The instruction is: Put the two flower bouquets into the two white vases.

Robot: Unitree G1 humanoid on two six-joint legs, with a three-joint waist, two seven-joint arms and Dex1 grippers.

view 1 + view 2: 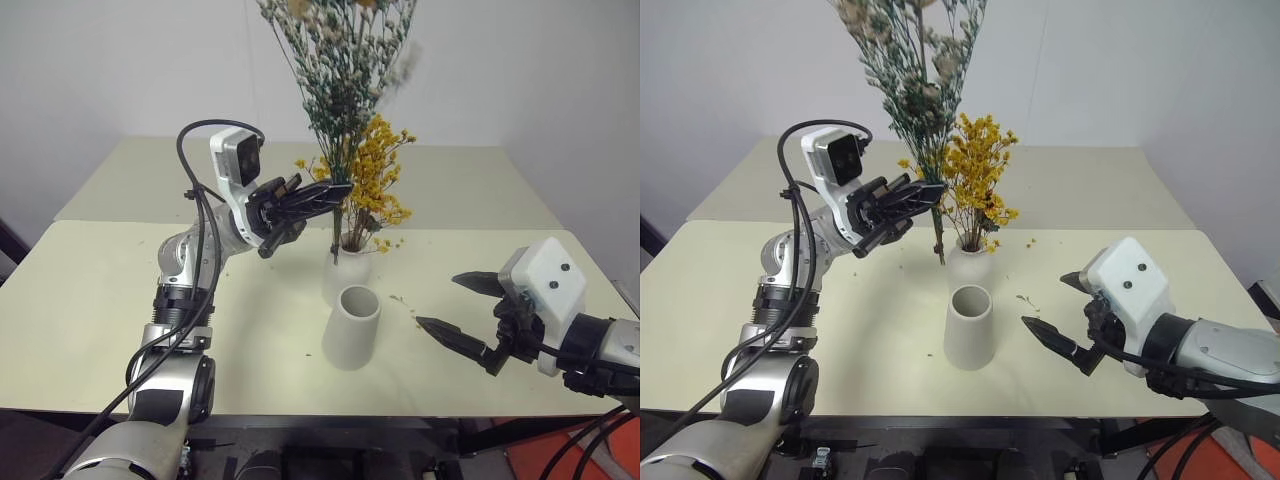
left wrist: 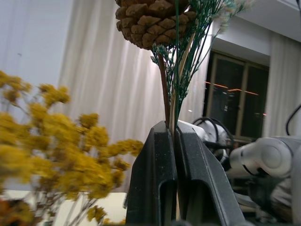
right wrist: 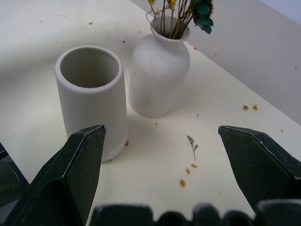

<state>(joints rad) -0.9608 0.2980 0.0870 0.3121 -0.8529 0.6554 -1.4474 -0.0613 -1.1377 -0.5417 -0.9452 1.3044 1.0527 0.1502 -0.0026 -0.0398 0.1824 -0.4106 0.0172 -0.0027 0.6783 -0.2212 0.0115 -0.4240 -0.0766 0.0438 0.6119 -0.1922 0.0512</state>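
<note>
My left gripper (image 1: 335,190) is shut on the thin stems of the grey-green bouquet (image 1: 340,60) and holds it upright above the table. Its pine cone (image 2: 150,21) sits well above the fingers (image 2: 153,179). The stem ends hang beside the neck of the short rounded vase (image 1: 343,278). This vase holds the yellow bouquet (image 1: 375,180). In front of it stands the taller white vase (image 1: 352,330), its wide mouth empty. To the right of both vases, my right gripper (image 1: 438,300) is open and well above the table, pointing at the tall vase (image 3: 91,94).
The cream table (image 1: 90,330) has a seam to a second table (image 1: 450,175) behind it. Small dried crumbs (image 1: 405,300) lie right of the vases. A white wall stands at the back. The table's front edge runs close under my arms.
</note>
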